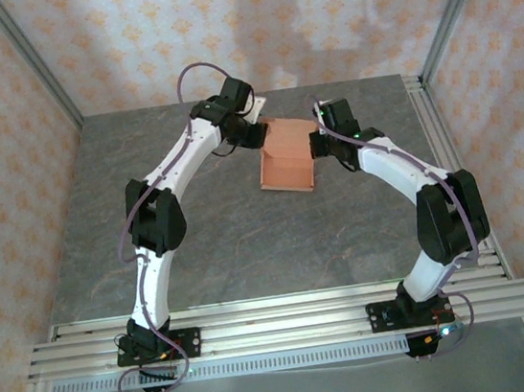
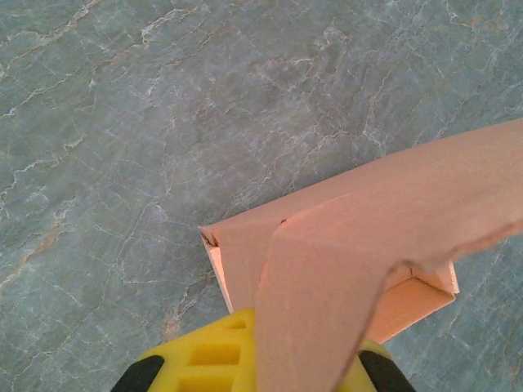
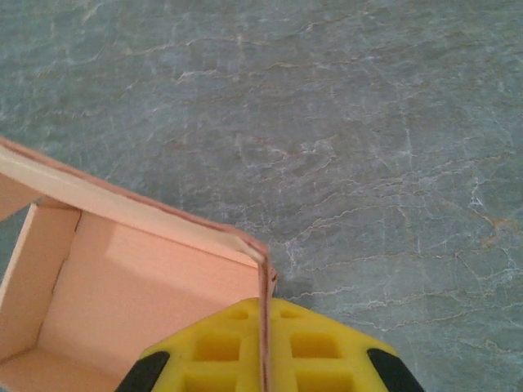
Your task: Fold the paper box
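clenched with the right tool (image 1: 321, 143) on a thin upright wall of the paper box (image 1: 286, 159), card edge pinched between the yellow fingers (image 3: 212, 347). met at the left tool (image 1: 250, 134) by a bent flap, clenched on the card. half-folded, open-topped, on the grey counter (image 1: 199, 233) toward 12 o'clock, left tool at its 10 o'clock, right tool at its 3 o'clock.

one paper box (image 1: 286, 157), two grippers (image 1: 252, 135) (image 1: 319, 144), one table (image 1: 221, 250).

no readable text, label or number on any surface
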### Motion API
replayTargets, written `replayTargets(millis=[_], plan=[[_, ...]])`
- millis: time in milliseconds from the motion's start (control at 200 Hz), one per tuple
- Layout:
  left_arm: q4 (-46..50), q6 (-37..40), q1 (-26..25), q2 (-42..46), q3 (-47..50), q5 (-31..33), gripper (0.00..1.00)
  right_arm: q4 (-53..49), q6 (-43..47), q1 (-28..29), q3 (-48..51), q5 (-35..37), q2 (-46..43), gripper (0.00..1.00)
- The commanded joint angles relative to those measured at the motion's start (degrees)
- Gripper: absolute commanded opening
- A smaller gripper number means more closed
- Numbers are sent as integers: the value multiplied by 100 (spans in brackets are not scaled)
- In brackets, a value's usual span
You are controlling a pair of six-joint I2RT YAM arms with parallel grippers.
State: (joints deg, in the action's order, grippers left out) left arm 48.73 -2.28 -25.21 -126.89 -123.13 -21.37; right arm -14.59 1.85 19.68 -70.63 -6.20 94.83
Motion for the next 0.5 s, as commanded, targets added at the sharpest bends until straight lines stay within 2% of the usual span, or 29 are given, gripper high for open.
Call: replayTargets(millis=[0,185,285,496], plan=[[-309,-338,-104,269,124,181,0,435,-537,84,100,595,-199,0],[-558,-658,-168,361,468,277,0,798,-829,166,246,783,-176,0],[-889,-949,-184,452,728,283,0,1031,-892,306,344,1115,-140,0],[-1427,-1260,-305,527,1055,406,0,2018,-999,464,881,1505,-200,0]])
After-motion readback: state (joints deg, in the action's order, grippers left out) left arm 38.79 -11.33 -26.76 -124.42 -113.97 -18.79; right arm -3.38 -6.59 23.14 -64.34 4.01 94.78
